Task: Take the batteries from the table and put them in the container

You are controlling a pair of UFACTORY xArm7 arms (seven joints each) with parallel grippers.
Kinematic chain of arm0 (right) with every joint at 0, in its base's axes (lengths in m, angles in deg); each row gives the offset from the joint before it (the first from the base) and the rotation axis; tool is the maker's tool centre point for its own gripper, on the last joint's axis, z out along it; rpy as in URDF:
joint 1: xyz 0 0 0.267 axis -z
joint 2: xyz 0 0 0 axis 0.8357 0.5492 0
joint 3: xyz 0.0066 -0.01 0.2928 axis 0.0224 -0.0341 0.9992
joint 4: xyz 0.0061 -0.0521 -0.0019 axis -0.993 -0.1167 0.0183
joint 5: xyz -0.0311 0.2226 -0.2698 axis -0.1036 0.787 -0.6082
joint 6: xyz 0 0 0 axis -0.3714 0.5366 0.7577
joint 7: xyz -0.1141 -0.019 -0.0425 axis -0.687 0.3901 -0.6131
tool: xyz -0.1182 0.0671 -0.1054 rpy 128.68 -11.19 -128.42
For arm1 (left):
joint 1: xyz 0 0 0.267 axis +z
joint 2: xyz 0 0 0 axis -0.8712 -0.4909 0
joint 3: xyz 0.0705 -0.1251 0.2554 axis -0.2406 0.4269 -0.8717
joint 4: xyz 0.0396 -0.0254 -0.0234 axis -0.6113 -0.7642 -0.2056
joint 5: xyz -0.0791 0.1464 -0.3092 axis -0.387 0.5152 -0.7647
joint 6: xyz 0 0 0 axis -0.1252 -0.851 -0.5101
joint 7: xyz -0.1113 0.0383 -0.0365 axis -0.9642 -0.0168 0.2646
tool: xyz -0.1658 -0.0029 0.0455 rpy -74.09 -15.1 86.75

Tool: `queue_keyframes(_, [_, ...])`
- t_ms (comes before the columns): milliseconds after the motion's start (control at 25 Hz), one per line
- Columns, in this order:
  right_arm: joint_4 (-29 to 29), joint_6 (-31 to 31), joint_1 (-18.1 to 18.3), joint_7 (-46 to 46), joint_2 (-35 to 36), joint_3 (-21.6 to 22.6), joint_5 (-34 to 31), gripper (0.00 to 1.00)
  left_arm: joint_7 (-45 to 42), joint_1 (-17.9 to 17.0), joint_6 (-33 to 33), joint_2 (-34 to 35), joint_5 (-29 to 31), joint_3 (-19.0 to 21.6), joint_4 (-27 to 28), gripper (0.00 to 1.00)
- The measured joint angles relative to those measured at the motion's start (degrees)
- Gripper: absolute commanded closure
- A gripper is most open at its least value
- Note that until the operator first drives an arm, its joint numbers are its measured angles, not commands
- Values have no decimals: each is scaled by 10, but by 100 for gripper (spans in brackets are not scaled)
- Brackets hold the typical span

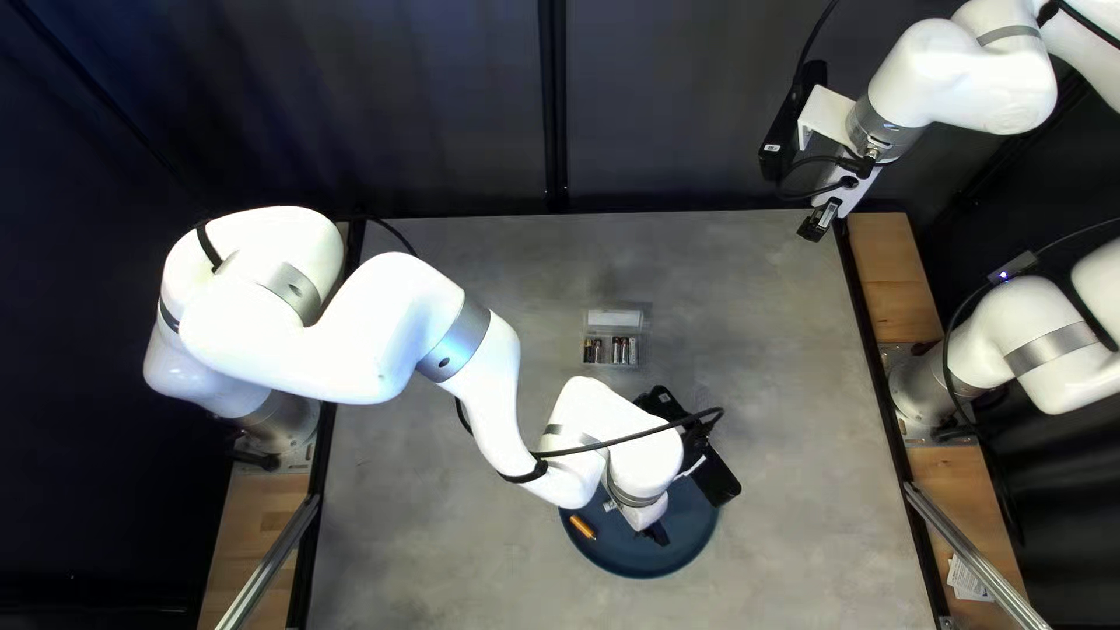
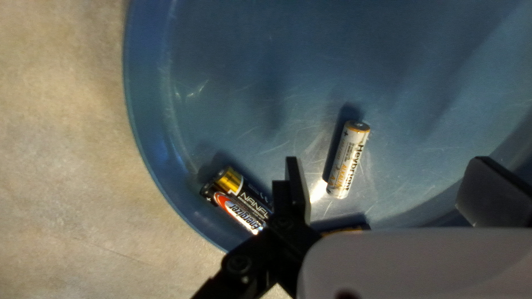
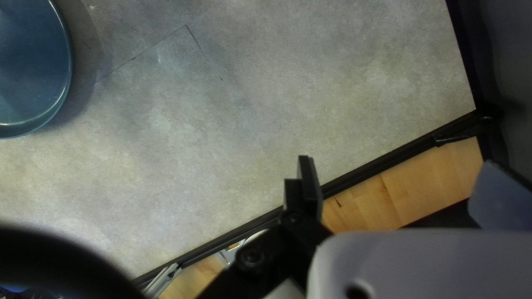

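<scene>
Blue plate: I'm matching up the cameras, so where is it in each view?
Top left view: the blue plate, low, just right of centre.
Left wrist view: under and ahead of the left gripper.
Right wrist view: partly shown, off to the side of the right gripper.
Shared landmark: the grey tabletop.

Both arms (image 1: 385, 321) are cased in smooth, rounded white, look at that, ringed by silver-grey bands (image 1: 455, 340), cinched with black straps (image 1: 209, 245) and trailed by black cables (image 1: 618, 440), while the black finger links (image 2: 300, 238) are studded with round screws (image 2: 239, 264) and tipped by flat-faced fingers (image 2: 297, 191).
</scene>
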Motion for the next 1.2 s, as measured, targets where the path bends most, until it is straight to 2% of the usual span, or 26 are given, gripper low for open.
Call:
queue_keyframes(200, [0,0,0,0,0,0,0,0,0,0,1,0,-1,0,0,0])
queue_keyframes(520, [0,0,0,0,0,0,0,0,-15,14,39,14,-20,3,-31,0])
queue_keyframes(1160, [0,0,0,0,0,0,0,0,60,35,31,-17,-24,19,-14,0])
queue_keyframes(1200, [0,0,0,0,0,0,0,0,62,35,31,-18,-24,20,-14,10])
